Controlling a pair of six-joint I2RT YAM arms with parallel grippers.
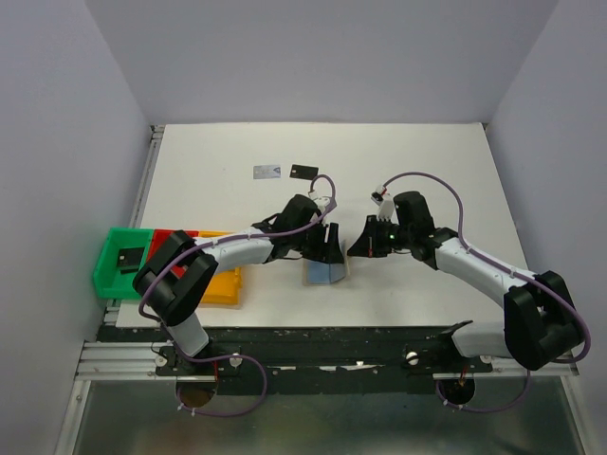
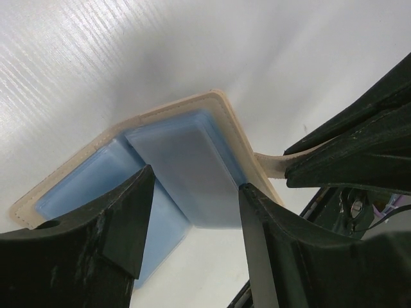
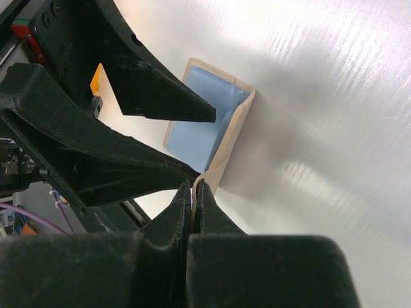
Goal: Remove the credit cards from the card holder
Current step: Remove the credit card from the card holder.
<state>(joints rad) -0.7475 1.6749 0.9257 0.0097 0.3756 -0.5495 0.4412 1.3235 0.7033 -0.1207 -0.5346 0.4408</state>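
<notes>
The left arm (image 1: 228, 254) and right arm (image 1: 479, 265) are white tubes joined by bulky black housings (image 1: 175, 280). They stand on bases at the bottom of the frame, with a small pale round fitting (image 1: 413, 357) by the right base. A purple cable (image 1: 446, 185) loops along each arm; the right one ends in a white plug (image 1: 381, 198) near the centre, beside a tiny green light (image 1: 392, 233). The left gripper (image 2: 196, 178) and right gripper (image 3: 192, 185) have matte black wedge fingers (image 2: 122, 224), rough-surfaced and flecked with pale scuffs.
</notes>
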